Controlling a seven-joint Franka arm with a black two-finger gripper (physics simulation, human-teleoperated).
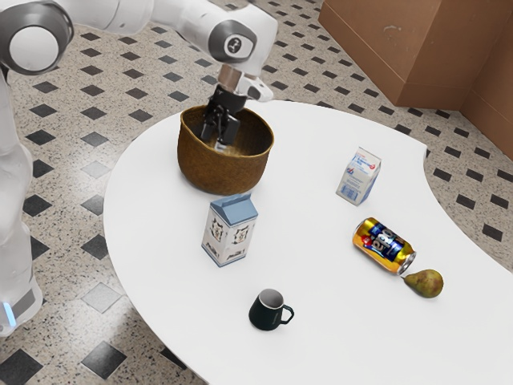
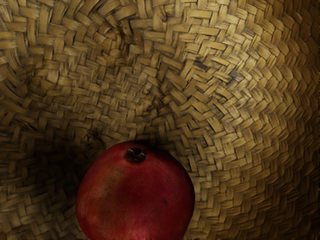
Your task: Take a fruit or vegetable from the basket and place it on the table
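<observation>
Likely home kitchen or dining area: curved white counter (image 1: 313, 281) bearing mug (image 1: 266, 311), drink can (image 1: 380, 244), cow-print carton (image 1: 228, 236); speckled floor (image 1: 72, 188) with dark diamonds.

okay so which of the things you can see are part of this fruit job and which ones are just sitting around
Part of the job:
- gripper
- basket
- red fruit
- table

Just sitting around:
- blue-topped carton
- smaller carton
- yellow can
- pear, already on the table
- dark mug
</observation>
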